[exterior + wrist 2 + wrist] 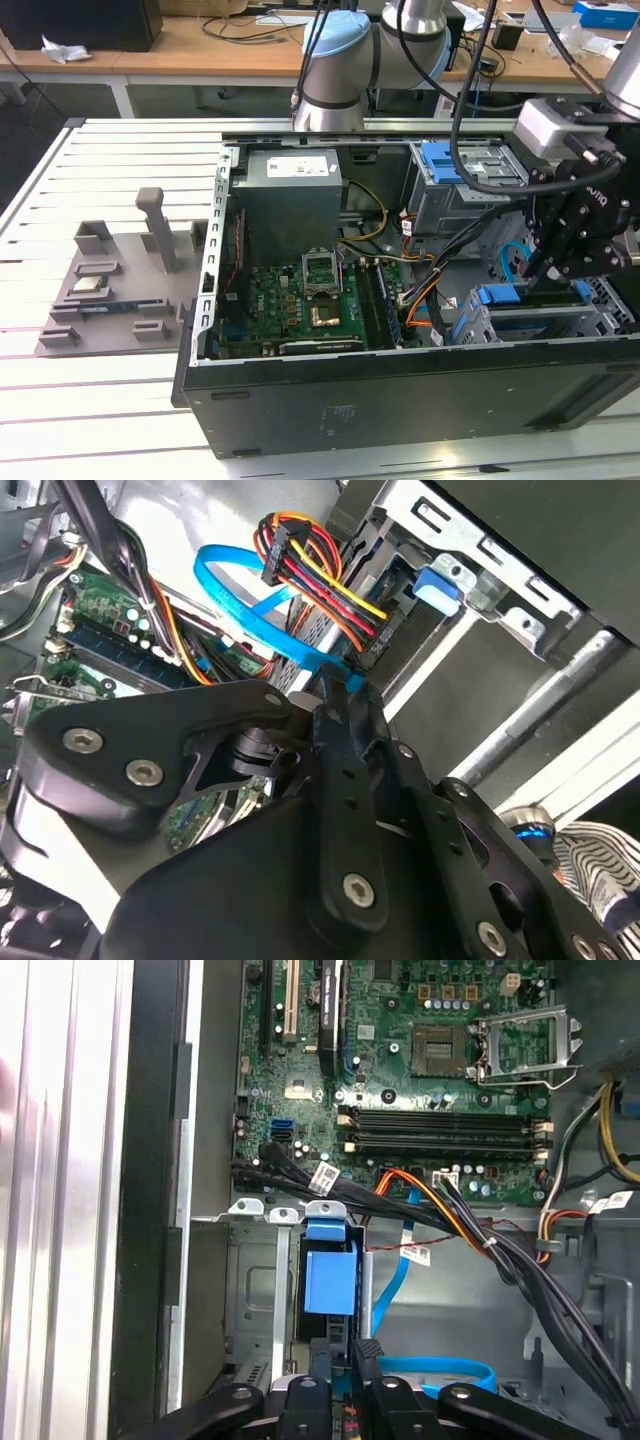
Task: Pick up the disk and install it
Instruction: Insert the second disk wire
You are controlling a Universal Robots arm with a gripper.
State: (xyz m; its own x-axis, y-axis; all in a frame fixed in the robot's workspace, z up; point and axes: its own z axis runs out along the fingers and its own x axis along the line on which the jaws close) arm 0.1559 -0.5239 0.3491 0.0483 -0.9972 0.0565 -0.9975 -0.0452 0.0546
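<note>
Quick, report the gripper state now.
Gripper: part open; it sits down at the drive bay, right by the blue carrier there.

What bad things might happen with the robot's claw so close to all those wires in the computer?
1. The gripper hangs low inside the computer case, right beside the blue flat cable. It might snag or tug it.
2. The bundle of red, yellow and black wires sits close by, and a bump may loosen its plug.
3. The blue drive carrier in the metal bay lies just ahead of the gripper, so a crooked push could jam it.
</note>
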